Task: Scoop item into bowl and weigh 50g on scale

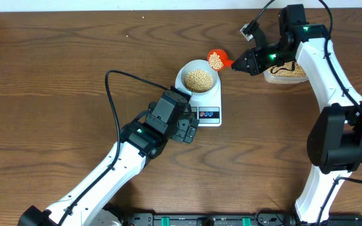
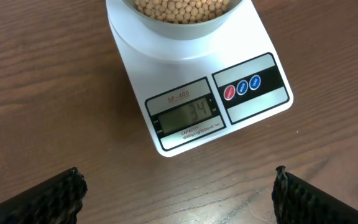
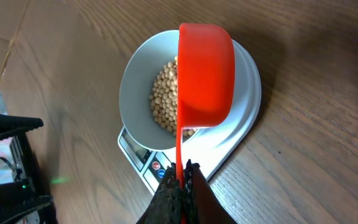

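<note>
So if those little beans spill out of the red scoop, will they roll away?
Probably. The beans look small, round and smooth, so they would likely roll across the flat table. Inside the bowl the walls should keep them in. The scoop sits open side up, so they seem safe.

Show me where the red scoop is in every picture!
Overhead: the red scoop is near the top, at the upper-right edge of the bowl, held by the right gripper.
Left wrist: not in it.
Right wrist: the red scoop fills the top middle, over the right side of the bowl.
Shared landmark: the white scale shows in all three.
</note>
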Available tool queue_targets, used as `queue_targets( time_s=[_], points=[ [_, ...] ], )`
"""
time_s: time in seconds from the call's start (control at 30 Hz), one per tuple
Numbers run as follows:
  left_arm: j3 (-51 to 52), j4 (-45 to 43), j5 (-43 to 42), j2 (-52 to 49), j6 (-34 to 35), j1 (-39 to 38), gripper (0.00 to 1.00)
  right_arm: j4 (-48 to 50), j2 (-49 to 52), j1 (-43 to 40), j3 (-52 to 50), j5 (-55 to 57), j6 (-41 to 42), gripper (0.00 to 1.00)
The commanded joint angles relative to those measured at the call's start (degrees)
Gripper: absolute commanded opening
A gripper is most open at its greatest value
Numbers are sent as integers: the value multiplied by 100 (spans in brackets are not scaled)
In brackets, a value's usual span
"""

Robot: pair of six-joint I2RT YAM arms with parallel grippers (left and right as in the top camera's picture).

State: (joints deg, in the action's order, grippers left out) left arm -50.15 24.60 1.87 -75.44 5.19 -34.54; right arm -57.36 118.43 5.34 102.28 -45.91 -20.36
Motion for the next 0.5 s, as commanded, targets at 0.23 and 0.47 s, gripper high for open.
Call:
queue_targets(
  time_s=[0.23,0.47],
  points=[
    [59,0,52,-15,4,28,98,35,-122,92,151,-96,-264,1],
    [59,-2,52,-17,7,28,98,142,-122,103,155,-326,-264,1]
  ],
)
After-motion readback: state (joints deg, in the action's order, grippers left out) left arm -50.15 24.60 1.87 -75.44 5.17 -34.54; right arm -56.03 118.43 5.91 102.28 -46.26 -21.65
